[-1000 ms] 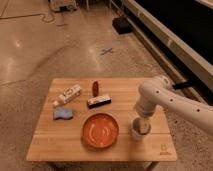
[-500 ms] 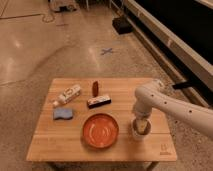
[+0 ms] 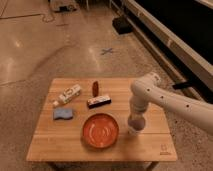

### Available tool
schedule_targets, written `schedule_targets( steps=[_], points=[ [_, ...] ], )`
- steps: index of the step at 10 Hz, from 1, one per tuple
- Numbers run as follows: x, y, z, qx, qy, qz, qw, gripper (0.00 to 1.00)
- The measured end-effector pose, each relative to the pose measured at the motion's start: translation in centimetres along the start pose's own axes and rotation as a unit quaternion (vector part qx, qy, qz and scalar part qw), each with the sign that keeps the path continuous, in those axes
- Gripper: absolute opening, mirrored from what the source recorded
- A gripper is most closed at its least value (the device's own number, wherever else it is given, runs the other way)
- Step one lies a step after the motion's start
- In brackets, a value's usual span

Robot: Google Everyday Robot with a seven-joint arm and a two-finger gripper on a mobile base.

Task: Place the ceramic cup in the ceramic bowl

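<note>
Orange-red ceramic bowl (image 3: 101, 130) sits front-centre on the wooden table (image 3: 60, 145), as we logged it half a second ago. We note the gripper (image 3: 135, 122) has shifted slightly toward it, low over the ceramic cup (image 3: 134, 129) just right of the bowl. It grips the cup.

One gripper (image 3: 130, 113) above table (image 3: 45, 147), one ceramic cup (image 3: 135, 129), one ceramic bowl (image 3: 101, 131)
</note>
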Motion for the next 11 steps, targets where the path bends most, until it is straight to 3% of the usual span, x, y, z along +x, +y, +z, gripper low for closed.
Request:
schedule_targets(
  steps=[4, 6, 9, 11],
  points=[
    [-7.3, -0.9, -4.9, 0.011, 0.015, -0.058, 0.9981, 0.16],
    [-9.6, -0.9, -6.7, 0.018, 0.022, -0.085, 0.9960, 0.16],
    [-12.2, -0.7, -6.6, 0.025, 0.029, -0.123, 0.9917, 0.16],
    [-15.4, 0.5, -5.6, 0.031, 0.028, -0.148, 0.9882, 0.16]
  ],
)
